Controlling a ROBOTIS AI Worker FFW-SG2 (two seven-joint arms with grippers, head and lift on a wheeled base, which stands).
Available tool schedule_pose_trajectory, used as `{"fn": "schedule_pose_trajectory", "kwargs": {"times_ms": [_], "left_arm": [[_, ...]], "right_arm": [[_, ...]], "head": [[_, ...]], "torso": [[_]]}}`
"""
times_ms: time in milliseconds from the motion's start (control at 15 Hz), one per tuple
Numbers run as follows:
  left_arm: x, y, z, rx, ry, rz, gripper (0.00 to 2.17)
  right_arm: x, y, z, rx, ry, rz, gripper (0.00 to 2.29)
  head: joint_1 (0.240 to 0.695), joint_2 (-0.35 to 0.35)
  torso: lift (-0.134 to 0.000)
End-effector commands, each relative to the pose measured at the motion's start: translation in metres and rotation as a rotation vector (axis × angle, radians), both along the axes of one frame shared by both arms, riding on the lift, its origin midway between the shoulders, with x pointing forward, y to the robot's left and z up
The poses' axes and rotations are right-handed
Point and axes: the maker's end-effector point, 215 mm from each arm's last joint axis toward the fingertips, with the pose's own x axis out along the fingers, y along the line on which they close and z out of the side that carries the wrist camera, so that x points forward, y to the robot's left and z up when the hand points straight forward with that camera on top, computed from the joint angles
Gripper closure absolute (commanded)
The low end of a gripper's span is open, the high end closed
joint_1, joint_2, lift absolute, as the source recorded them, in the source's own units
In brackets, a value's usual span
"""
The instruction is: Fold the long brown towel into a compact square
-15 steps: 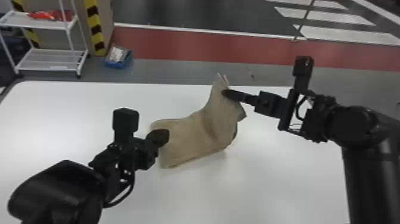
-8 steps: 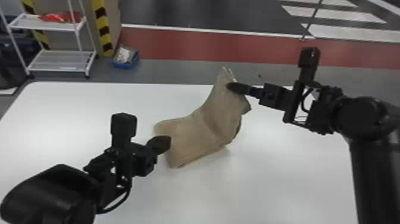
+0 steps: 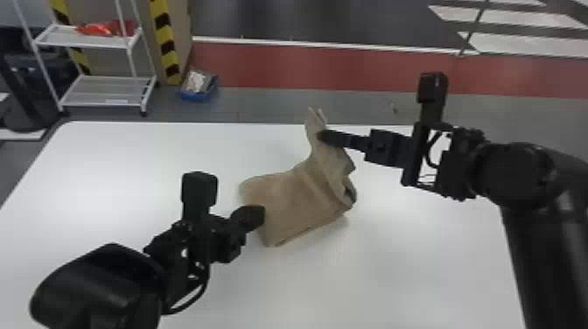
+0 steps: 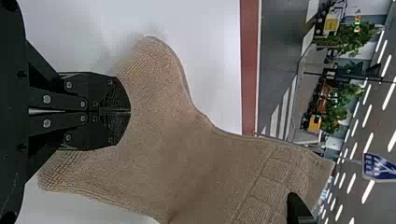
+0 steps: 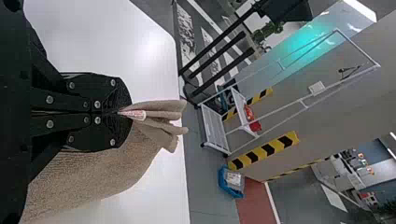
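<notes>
The towel (image 3: pixel 297 201) is at the middle of the surface (image 3: pixel 407 267), one end raised and bent, the rest low; I cannot tell whether it touches the surface. The right end effector (image 3: pixel 323 135) grips the raised end, bunched folds and a small tag (image 5: pixel 135 114) poking out past its fingertips. The left end effector (image 3: pixel 259 213) is closed at the low end; whether it pinches cloth, I cannot tell.

White table (image 3: pixel 415 271); brown towel (image 3: pixel 297 199) at its middle, one end raised; whether the rest touches the table, I cannot tell.
</notes>
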Motion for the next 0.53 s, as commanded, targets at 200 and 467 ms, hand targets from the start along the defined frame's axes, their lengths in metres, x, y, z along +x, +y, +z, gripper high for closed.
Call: {"fn": "schedule_pose_trajectory", "kwargs": {"times_ms": [200,467], "left_arm": [[-0.001,-0.002,-0.006,0.005,0.009,-0.001,2.15],[-0.001,-0.003,-0.005,0.003,0.008,-0.003,2.15]], "right_arm": [[-0.004,0.037,-0.012,-0.044,-0.006,0.049,1.29],[-0.009,0.054,-0.034,-0.098,0.021,0.083,1.29]], "head": [[0.695,-0.072],[0.695,-0.048]], "torso": [[-0.124],[-0.124]]}}
